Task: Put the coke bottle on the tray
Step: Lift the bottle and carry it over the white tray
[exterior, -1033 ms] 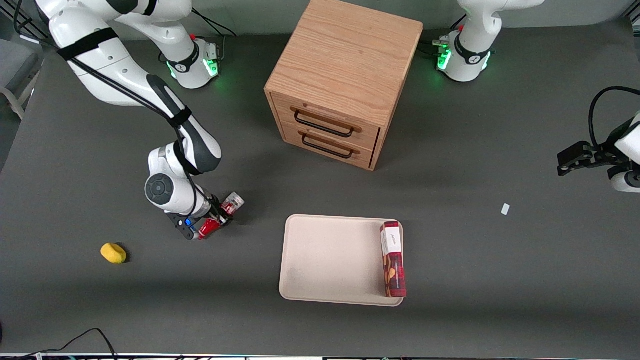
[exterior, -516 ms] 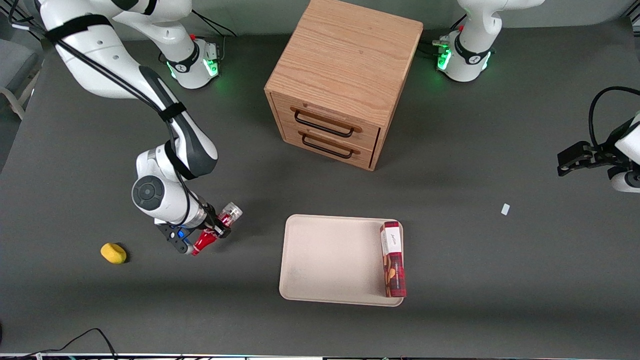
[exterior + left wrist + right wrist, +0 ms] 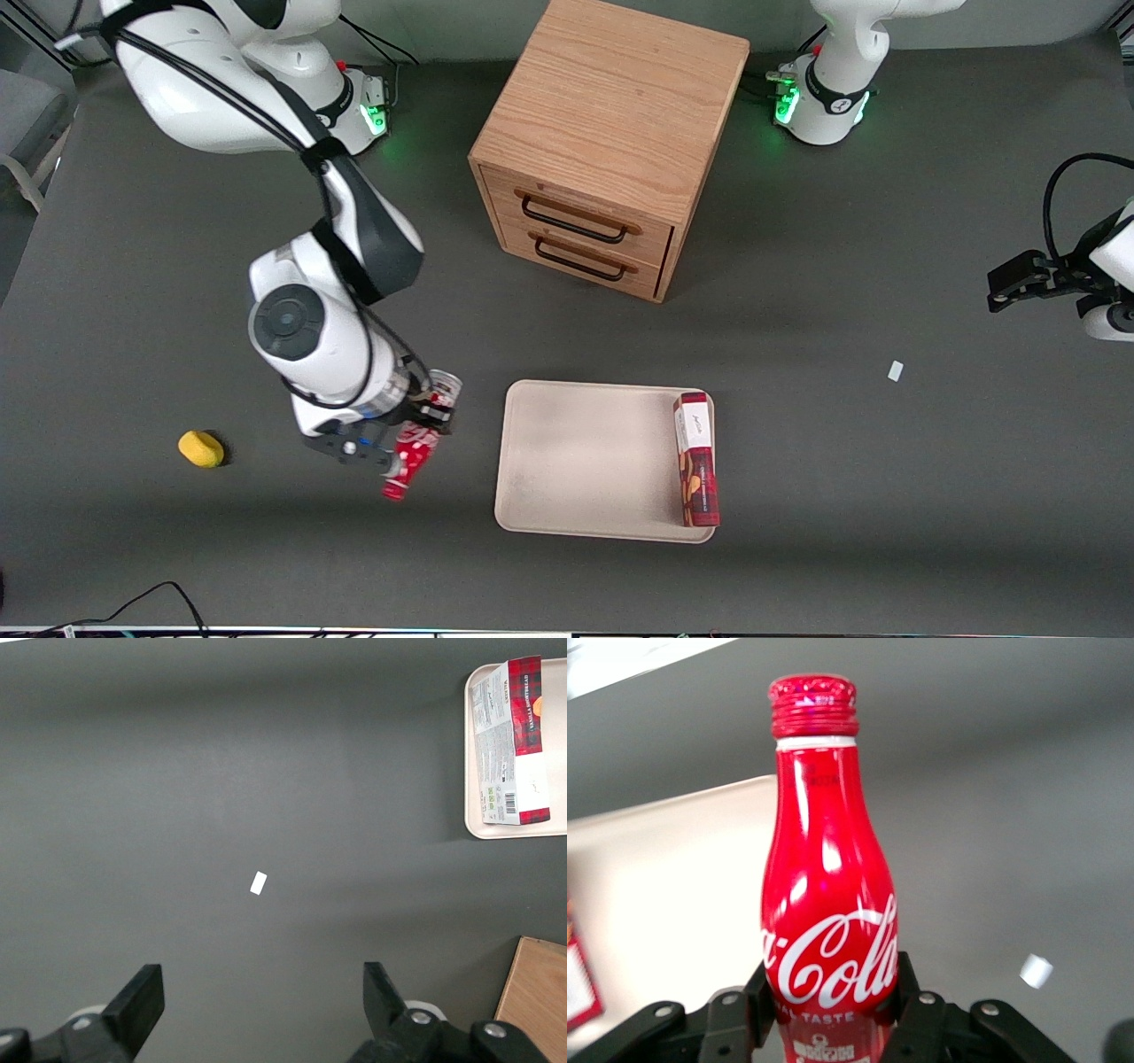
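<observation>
My right gripper (image 3: 423, 430) is shut on the coke bottle (image 3: 410, 459), a small red contour bottle with white script logo, and holds it lifted above the table, tilted, cap end nearer the front camera and silvery base farther. It hangs beside the beige tray (image 3: 585, 461), at the tray's edge toward the working arm's end. In the right wrist view the bottle (image 3: 828, 904) sits between the two black fingers (image 3: 749, 1005), red cap pointing away, with the tray (image 3: 664, 895) beside it.
A red-and-white rectangular box (image 3: 696, 458) lies on the tray's edge toward the parked arm. A wooden two-drawer cabinet (image 3: 602, 142) stands farther from the front camera. A yellow object (image 3: 201, 448) lies toward the working arm's end. A small white scrap (image 3: 896, 370) lies toward the parked arm.
My gripper has lifted the bottle off the table and carried it toward the tray and nearer the front camera. The bottle has swung so its cap points more toward the front camera.
</observation>
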`<act>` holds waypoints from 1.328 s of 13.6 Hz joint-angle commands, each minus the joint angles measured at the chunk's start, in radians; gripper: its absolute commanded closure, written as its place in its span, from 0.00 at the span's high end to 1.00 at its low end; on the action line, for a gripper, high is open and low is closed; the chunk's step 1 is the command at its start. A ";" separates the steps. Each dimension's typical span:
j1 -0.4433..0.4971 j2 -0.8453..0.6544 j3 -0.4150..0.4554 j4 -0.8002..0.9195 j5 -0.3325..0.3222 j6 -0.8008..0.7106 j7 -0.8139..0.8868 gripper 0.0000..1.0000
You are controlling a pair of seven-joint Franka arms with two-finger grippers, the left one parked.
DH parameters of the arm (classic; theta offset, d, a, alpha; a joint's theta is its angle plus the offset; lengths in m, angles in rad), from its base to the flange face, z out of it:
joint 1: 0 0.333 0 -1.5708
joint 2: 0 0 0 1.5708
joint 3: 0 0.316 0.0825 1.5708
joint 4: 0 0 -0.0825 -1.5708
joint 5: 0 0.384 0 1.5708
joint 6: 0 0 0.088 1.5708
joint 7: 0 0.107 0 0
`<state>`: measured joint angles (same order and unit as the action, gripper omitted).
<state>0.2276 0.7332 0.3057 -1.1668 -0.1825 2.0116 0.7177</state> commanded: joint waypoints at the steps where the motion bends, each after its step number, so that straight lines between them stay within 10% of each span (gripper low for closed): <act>1: 0.074 0.201 -0.005 0.258 -0.022 0.013 -0.223 0.06; 12: 0.118 0.396 -0.003 0.263 0.086 0.174 -0.221 0.08; 15: 0.118 0.410 -0.007 0.262 0.086 0.208 -0.216 0.40; 18: 0.118 0.423 -0.023 0.262 0.086 0.236 -0.216 0.43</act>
<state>0.3341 1.1350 0.2999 -0.9518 -0.1184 2.2372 0.5102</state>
